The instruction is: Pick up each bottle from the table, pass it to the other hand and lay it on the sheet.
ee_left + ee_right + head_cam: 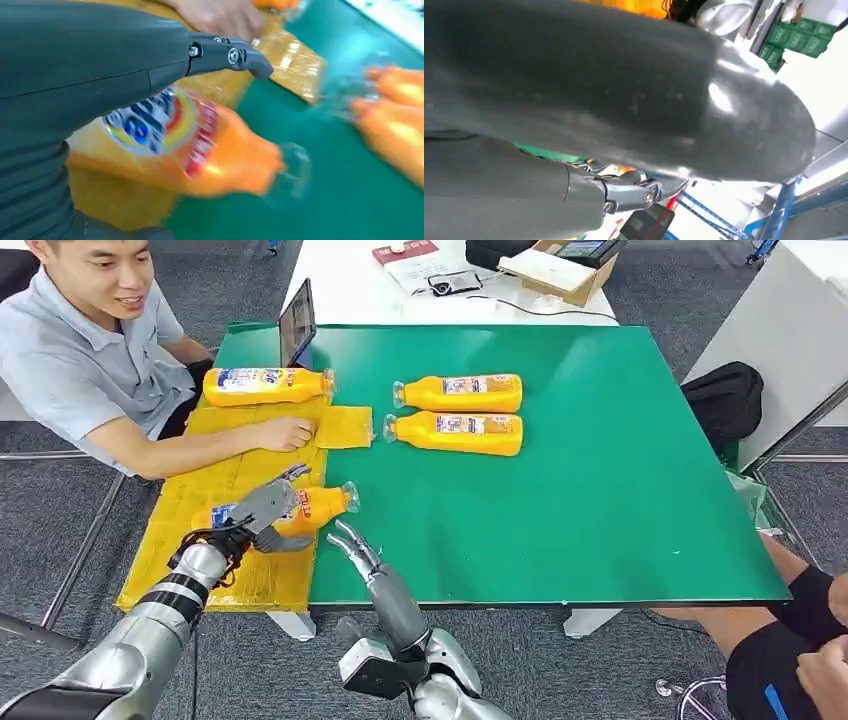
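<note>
Left hand (268,512) grips an orange bottle (322,505) over the yellow sheet's (230,570) near edge — right hand (356,548) beside it, fingers seemingly loose, empty.

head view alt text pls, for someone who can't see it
The robot's left hand holds an orange bottle over the yellow sheet at a green table's left edge; its right hand hovers open nearby. Another bottle lies on the sheet by a seated person, two more bottles on the table.
</note>
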Controlling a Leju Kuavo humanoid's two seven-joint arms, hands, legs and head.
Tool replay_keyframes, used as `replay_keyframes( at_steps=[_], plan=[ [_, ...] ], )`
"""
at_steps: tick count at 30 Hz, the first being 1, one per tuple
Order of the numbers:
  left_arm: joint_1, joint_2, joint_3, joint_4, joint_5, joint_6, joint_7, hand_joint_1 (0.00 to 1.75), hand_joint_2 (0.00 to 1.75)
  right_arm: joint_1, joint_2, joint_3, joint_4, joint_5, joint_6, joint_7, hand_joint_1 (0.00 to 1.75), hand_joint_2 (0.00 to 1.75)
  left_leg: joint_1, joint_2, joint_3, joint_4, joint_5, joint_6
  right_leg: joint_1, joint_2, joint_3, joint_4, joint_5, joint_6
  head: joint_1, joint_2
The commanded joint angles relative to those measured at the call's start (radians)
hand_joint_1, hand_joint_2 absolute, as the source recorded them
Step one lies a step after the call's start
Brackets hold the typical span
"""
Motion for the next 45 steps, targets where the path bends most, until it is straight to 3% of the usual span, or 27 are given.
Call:
replay_keyframes(
  at_steps=[1,6,9,13,14,18,22,25,32,34,39,45],
  plan=[
    [0.085,-0.031,0.011,-0.263,0.200,-0.056,-0.026,0.00,1.75,-0.047,-0.037,0.060,0.054,-0.015,-0.016,0.000,0.00,0.00,0.000,0.000,0.004,-0.001,-0.002,0.000,0.000,0.000,0.004,-0.001,-0.002,-0.001,0.000,0.000],
    [0.104,-0.046,0.041,-0.302,0.273,-0.060,-0.045,0.00,1.75,-0.044,-0.038,0.060,0.049,-0.012,-0.022,0.000,0.00,0.00,0.001,0.001,0.005,0.000,-0.003,-0.001,0.001,0.001,0.005,0.000,-0.003,-0.002,0.000,0.000],
    [0.190,-0.126,0.115,-0.492,0.530,-0.057,0.024,0.00,1.75,-0.023,-0.045,0.059,0.020,-0.001,-0.052,0.000,0.00,0.00,0.000,0.000,0.003,0.000,-0.002,0.000,0.001,0.000,0.003,-0.001,-0.001,-0.001,0.000,0.000],
    [0.272,-0.131,0.106,-0.612,0.774,-0.069,0.074,0.00,1.75,0.001,-0.054,0.055,-0.028,0.017,-0.056,0.000,0.00,0.00,0.000,0.000,0.004,0.000,-0.003,0.000,0.000,0.000,0.004,-0.001,-0.002,-0.001,0.000,0.000],
    [0.291,-0.127,0.101,-0.638,0.798,-0.064,0.070,0.00,1.75,0.006,-0.057,0.051,-0.039,0.028,-0.055,0.000,0.00,1.75,0.000,0.001,0.004,0.000,-0.002,0.000,0.000,0.001,0.003,-0.001,-0.002,-0.001,0.000,0.000],
    [0.393,-0.134,0.112,-0.798,0.874,-0.011,0.050,0.00,1.75,0.046,-0.094,-0.009,-0.094,0.161,-0.050,0.008,0.00,1.75,0.000,0.001,0.005,-0.001,-0.003,-0.001,0.000,0.002,0.004,-0.001,-0.002,-0.002,0.000,0.000],
    [0.524,-0.154,0.159,-0.997,0.925,0.076,0.025,0.00,1.75,0.098,-0.205,-0.140,-0.202,0.346,-0.057,0.111,0.00,1.75,0.000,0.001,0.005,0.000,-0.004,0.000,0.000,0.002,0.005,-0.001,-0.003,-0.001,0.000,0.000],
    [0.561,-0.166,0.183,-1.046,0.950,0.091,0.020,0.00,1.75,0.100,-0.246,-0.239,-0.205,0.420,-0.037,0.132,0.00,1.75,0.000,0.000,0.004,0.000,-0.004,0.000,0.000,0.000,0.004,-0.001,-0.003,-0.001,0.000,0.000],
    [0.552,-0.166,0.179,-1.035,0.953,0.093,0.020,0.00,1.75,0.103,-0.223,-0.276,-0.197,0.441,-0.010,0.107,0.00,1.75,-0.001,-0.001,0.002,0.000,-0.002,0.000,-0.001,-0.001,0.003,-0.002,-0.002,-0.001,0.000,0.000],
    [0.560,-0.179,0.191,-1.046,0.966,0.109,0.009,0.00,1.75,0.093,-0.233,-0.297,-0.186,0.457,-0.022,0.143,0.00,1.75,-0.001,0.000,0.004,-0.001,-0.003,-0.001,0.000,0.000,0.004,-0.002,-0.002,-0.002,0.000,0.000],
    [0.580,-0.172,0.157,-1.045,0.971,0.107,0.011,0.00,1.75,-0.004,-0.261,-0.437,-0.070,0.369,0.061,0.126,0.00,1.75,-0.001,0.000,0.005,0.000,-0.003,0.000,-0.001,0.001,0.005,-0.002,-0.002,-0.001,-0.001,0.000],
    [0.572,-0.163,0.109,-1.015,0.926,0.101,-0.014,0.00,1.75,-0.096,-0.235,-0.462,0.082,0.403,0.050,0.091,0.00,1.75,-0.001,0.001,0.004,-0.001,-0.002,0.000,-0.001,0.001,0.005,-0.003,-0.001,-0.001,0.000,0.000]
  ],
)
